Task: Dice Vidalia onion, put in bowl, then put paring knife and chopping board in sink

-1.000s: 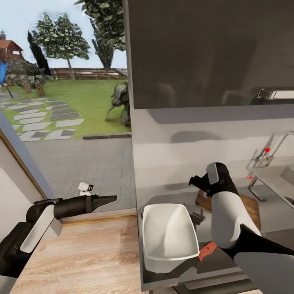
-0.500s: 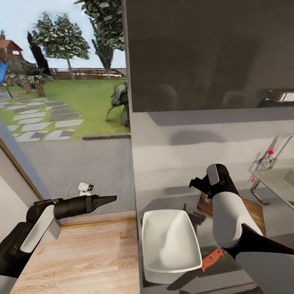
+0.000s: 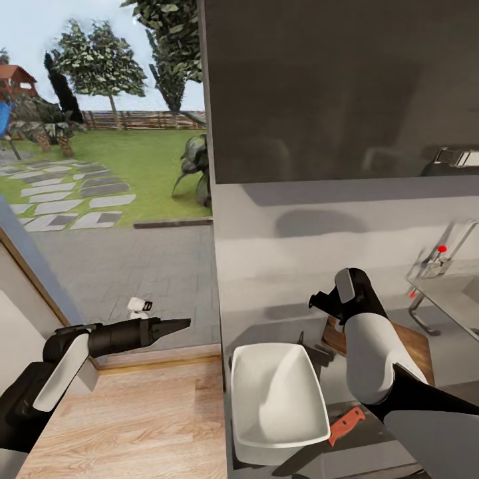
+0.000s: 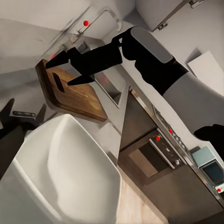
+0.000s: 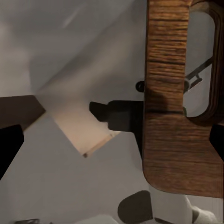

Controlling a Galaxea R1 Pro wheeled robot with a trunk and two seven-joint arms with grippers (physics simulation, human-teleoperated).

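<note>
Okay, so, working out from the jaws:

Right jaws: they are held wide apart on the right gripper, with nothing gripped between them.
Right gripper spot: it is hung just over the slotted end of the chopping board, apart from the wood as far as can be told.
Step in hand: a grab of the board by its slotted end is probably being lined up, though that's only judged from the pose.
Doing it well: the fingers should be lowered straight, so that one is put through the slot and the other outside the rim. The jaws shouldn't be closed until the wood is properly straddled, otherwise the board could get shoved along the countertop.
Board looks: brown wood grain is seen, with rounded corners and an oblong slot cut near one short edge.
Board place: it is laid flat on the countertop, between the bowl and the sink.
Knife: the paring knife is left near the front edge, just beside the bowl.
Left jaws: the left gripper looks wide open and empty, parked well off to the side over the wooden floor.
</note>
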